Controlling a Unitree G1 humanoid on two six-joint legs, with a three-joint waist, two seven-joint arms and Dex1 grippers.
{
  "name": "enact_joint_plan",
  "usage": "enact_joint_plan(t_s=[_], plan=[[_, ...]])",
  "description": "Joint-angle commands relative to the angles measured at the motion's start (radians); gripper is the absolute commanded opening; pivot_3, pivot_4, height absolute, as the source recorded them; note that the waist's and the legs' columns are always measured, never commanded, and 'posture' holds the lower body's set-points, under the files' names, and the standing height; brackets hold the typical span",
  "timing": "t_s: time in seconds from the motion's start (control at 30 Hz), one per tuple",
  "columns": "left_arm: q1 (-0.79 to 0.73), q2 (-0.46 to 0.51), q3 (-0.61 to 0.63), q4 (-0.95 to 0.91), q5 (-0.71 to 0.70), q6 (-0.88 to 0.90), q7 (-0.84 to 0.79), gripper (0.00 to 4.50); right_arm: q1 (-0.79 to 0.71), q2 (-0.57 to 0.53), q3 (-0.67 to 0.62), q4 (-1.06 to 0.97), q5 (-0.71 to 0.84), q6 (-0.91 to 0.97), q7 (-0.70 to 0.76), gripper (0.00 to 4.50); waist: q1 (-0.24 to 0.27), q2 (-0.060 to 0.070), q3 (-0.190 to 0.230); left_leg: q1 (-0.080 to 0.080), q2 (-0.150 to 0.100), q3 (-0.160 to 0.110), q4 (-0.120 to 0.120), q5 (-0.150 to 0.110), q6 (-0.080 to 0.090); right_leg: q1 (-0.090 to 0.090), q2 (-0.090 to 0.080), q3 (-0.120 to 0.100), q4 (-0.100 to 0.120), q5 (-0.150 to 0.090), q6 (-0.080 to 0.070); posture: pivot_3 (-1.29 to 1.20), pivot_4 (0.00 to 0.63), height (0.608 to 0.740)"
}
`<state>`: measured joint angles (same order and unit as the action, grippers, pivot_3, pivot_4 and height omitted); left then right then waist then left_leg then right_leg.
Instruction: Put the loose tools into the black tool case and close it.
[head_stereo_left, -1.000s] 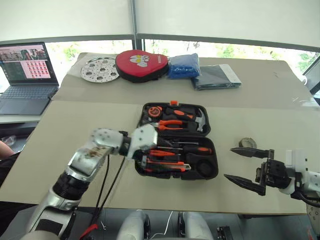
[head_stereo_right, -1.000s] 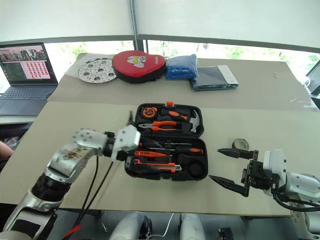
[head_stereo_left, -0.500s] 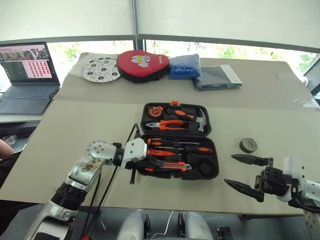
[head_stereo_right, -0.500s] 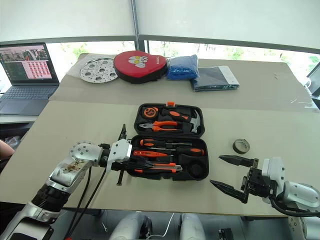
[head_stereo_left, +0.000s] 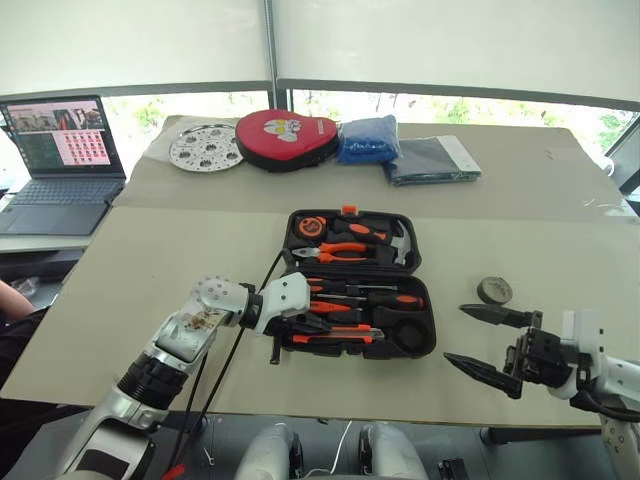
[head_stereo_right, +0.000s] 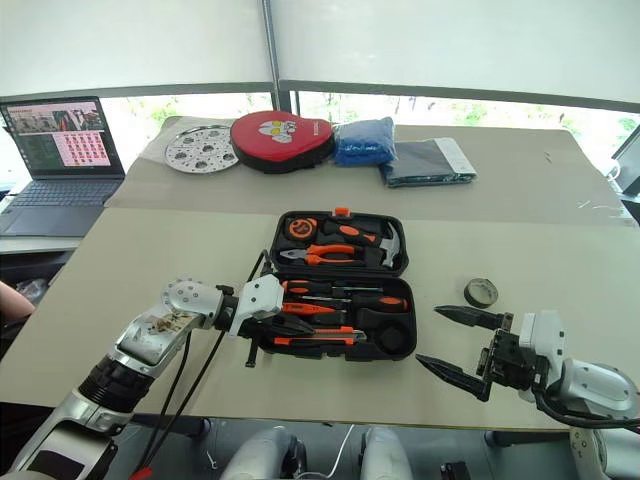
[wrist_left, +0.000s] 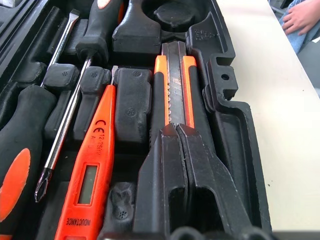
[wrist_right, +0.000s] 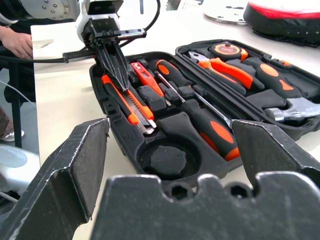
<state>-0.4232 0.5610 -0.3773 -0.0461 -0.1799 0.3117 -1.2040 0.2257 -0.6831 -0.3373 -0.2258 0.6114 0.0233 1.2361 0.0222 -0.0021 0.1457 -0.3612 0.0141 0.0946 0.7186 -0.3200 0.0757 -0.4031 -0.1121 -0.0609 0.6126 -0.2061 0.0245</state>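
While the black tool case (head_stereo_left: 358, 290) lies open near the front edge of the surface (head_stereo_left: 150, 250), most of the loose tools already sit in its moulded slots: two screwdrivers (wrist_left: 75, 100), the orange tester pen (wrist_left: 87, 175) and the utility knife (wrist_left: 175, 90). The left pincer (wrist_left: 176, 131) is pressed shut, its tips resting on the knife as if seating it rather than holding it. The right pincer (head_stereo_left: 492, 340) hangs wide, with nothing in it, just off the case's right side. Beyond it, the small dark tape roll (head_stereo_left: 494, 290) lies loose on the surface, well apart from the case. I'd judge it light and stiff, best pinched across its rim or through its hole; lying flat, it could slide away. The round well in the case looks meant for it. The lid is rigid plastic and should swing from its near edge. The orange latch is too small to make out clearly.
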Motion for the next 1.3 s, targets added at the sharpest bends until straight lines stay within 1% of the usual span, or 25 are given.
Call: enact_joint_plan(t_s=[0.03,0.13,0.2,0.23,0.3,0.33,0.37,0.43,0.57,0.6,0.63,0.67,0.7,0.8,0.9,0.97,1.07,1.13,1.23,1.27,1.3], plan=[[0.058,-0.037,0.038,0.061,-0.007,-0.102,0.042,0.06,-0.001,0.003,-0.034,-0.026,0.017,-0.017,-0.017,4.50,0.000,0.001,-0.001,0.000,0.000,0.000,0.000,0.000,0.000,0.000,0.000,0.000,0.000,0.000,0.000,0.00,0.150,0.740],[0.076,-0.072,0.186,0.007,-0.152,-0.149,0.035,0.06,0.024,-0.012,-0.093,-0.026,0.039,0.008,-0.041,4.50,-0.001,0.000,0.000,-0.001,0.000,0.000,0.000,0.000,0.000,-0.002,-0.001,0.001,0.000,0.000,0.000,0.00,0.150,0.740],[0.092,-0.055,0.267,-0.058,-0.235,-0.123,0.028,0.57,0.058,-0.019,-0.145,-0.018,0.037,-0.002,-0.045,4.50,-0.003,0.000,0.000,-0.006,0.000,-0.001,-0.001,0.001,-0.001,-0.007,-0.001,0.000,0.001,0.000,0.000,0.00,0.150,0.740],[0.103,-0.039,0.306,-0.090,-0.267,-0.117,0.027,0.76,0.084,-0.020,-0.176,-0.010,0.034,-0.009,-0.046,4.50,-0.004,-0.001,0.001,-0.009,0.000,-0.001,-0.001,0.003,-0.006,-0.011,-0.002,0.000,0.002,0.000,-0.001,0.00,0.150,0.740],[0.133,-0.004,0.380,-0.140,-0.338,-0.101,0.012,1.53,0.136,-0.015,-0.235,0.016,0.023,-0.030,-0.048,4.50,-0.004,-0.001,0.001,-0.012,0.000,-0.001,-0.001,0.006,-0.010,-0.015,-0.002,0.000,0.003,0.001,-0.001,0.00,0.150,0.740],[0.148,0.007,0.404,-0.152,-0.358,-0.107,0.004,1.83,0.152,-0.010,-0.255,0.025,0.019,-0.035,-0.052,4.50,-0.004,-0.001,0.001,-0.013,0.000,-0.001,-0.002,0.006,-0.010,-0.015,-0.002,0.000,0.003,0.001,-0.001,0.00,0.150,0.740],[0.171,0.021,0.436,-0.165,-0.392,-0.101,-0.009,2.23,0.169,-0.001,-0.277,0.038,0.012,-0.044,-0.062,4.50,-0.004,-0.001,0.001,-0.012,0.000,-0.001,-0.002,0.006,-0.010,-0.015,-0.001,0.000,0.002,0.001,-0.001,0.00,0.150,0.740],[0.226,0.033,0.523,-0.177,-0.475,-0.108,-0.043,2.92,0.206,0.016,-0.313,0.073,-0.013,-0.069,-0.081,4.50,-0.006,-0.001,0.000,-0.012,0.000,0.000,-0.003,0.006,-0.010,-0.015,-0.001,0.000,0.001,0.001,-0.001,0.00,0.150,0.740],[0.299,0.080,0.597,-0.170,-0.497,-0.119,-0.075,4.34,0.256,0.040,-0.330,0.116,-0.076,-0.102,-0.134,4.50,-0.009,-0.002,0.001,-0.012,0.000,0.000,-0.003,0.003,-0.005,-0.015,-0.001,0.001,0.001,0.000,-0.001,0.00,0.150,0.740],[0.315,0.098,0.619,-0.152,-0.519,-0.128,-0.127,4.48,0.266,0.023,-0.315,0.110,-0.141,-0.054,-0.205,4.50,-0.009,-0.002,0.001,-0.012,0.000,0.001,-0.003,0.003,-0.005,-0.016,-0.001,0.001,0.001,0.000,-0.001,0.00,0.150,0.740],[0.322,0.112,0.633,-0.138,-0.529,-0.131,-0.155,4.48,0.260,0.002,-0.298,0.096,-0.185,-0.010,-0.259,4.50,-0.010,-0.001,0.001,-0.012,0.000,0.001,-0.003,0.003,-0.005,-0.015,-0.001,0.001,0.000,0.000,-0.001,0.00,0.150,0.740],[0.325,0.125,0.636,-0.129,-0.539,-0.124,-0.179,4.48,0.241,-0.021,-0.286,0.080,-0.197,0.019,-0.279,4.50,-0.010,-0.001,0.001,-0.012,0.000,0.002,-0.003,0.003,-0.005,-0.016,-0.001,0.002,0.001,0.000,-0.002,0.00,0.150,0.740],[0.325,0.132,0.636,-0.124,-0.545,-0.119,-0.192,4.48,0.225,-0.035,-0.279,0.067,-0.198,0.034,-0.286,4.50,-0.012,-0.001,0.001,-0.012,0.000,0.003,-0.003,0.003,-0.005,-0.017,-0.001,0.003,0.001,0.000,-0.002,0.00,0.150,0.740],[0.325,0.148,0.621,-0.100,-0.531,-0.121,-0.217,4.48,0.129,-0.137,-0.230,0.037,-0.188,0.122,-0.270,4.50,-0.018,-0.001,0.001,-0.010,0.000,0.006,-0.003,0.003,-0.005,-0.018,0.001,0.007,0.002,0.000,-0.002,0.00,0.150,0.740],[0.336,0.147,0.599,-0.080,-0.492,-0.166,-0.244,4.48,-0.068,-0.305,-0.094,0.040,-0.206,0.313,-0.257,4.50,-0.025,-0.001,0.002,-0.008,0.001,0.010,-0.004,0.003,-0.005,-0.019,0.003,0.011,0.003,0.000,-0.003,0.00,0.150,0.740],[0.337,0.140,0.588,-0.079,-0.481,-0.181,-0.244,4.48,-0.167,-0.364,-0.004,0.063,-0.230,0.369,-0.242,4.50,-0.027,-0.002,0.002,-0.008,0.001,0.011,-0.004,0.003,-0.005,-0.019,0.003,0.012,0.003,0.000,-0.003,0.00,0.150,0.740],[0.337,0.128,0.568,-0.091,-0.476,-0.185,-0.232,4.48,-0.309,-0.407,0.139,0.122,-0.290,0.420,-0.222,4.50,-0.017,-0.005,0.003,-0.009,0.002,0.010,-0.006,0.003,-0.006,-0.019,0.004,0.009,0.002,0.000,-0.003,0.00,0.150,0.740],[0.335,0.123,0.561,-0.099,-0.476,-0.184,-0.225,4.48,-0.362,-0.411,0.187,0.156,-0.313,0.436,-0.219,4.50,-0.007,-0.005,0.003,-0.011,0.002,0.010,-0.006,0.006,-0.010,-0.020,0.004,0.009,0.000,0.000,-0.003,0.00,0.150,0.740],[0.328,0.113,0.554,-0.108,-0.474,-0.192,-0.217,4.48,-0.428,-0.415,0.274,0.240,-0.369,0.458,-0.205,4.50,-0.005,-0.005,0.003,-0.014,0.000,0.011,-0.004,0.005,-0.009,-0.021,0.002,0.008,-0.001,0.000,-0.001,0.00,0.150,0.740],[0.326,0.111,0.552,-0.110,-0.474,-0.193,-0.215,4.50,-0.450,-0.413,0.297,0.268,-0.392,0.449,-0.206,3.98,-0.005,-0.005,0.003,-0.015,0.000,0.012,-0.004,0.004,-0.007,-0.021,0.001,0.008,-0.003,0.000,-0.001,0.00,0.150,0.740],[0.323,0.111,0.551,-0.113,-0.474,-0.194,-0.212,4.50,-0.472,-0.409,0.317,0.292,-0.408,0.447,-0.204,3.76,-0.007,-0.005,0.003,-0.015,0.000,0.012,-0.004,0.004,-0.007,-0.021,0.001,0.008,-0.003,0.000,0.000,0.00,0.150,0.740]])
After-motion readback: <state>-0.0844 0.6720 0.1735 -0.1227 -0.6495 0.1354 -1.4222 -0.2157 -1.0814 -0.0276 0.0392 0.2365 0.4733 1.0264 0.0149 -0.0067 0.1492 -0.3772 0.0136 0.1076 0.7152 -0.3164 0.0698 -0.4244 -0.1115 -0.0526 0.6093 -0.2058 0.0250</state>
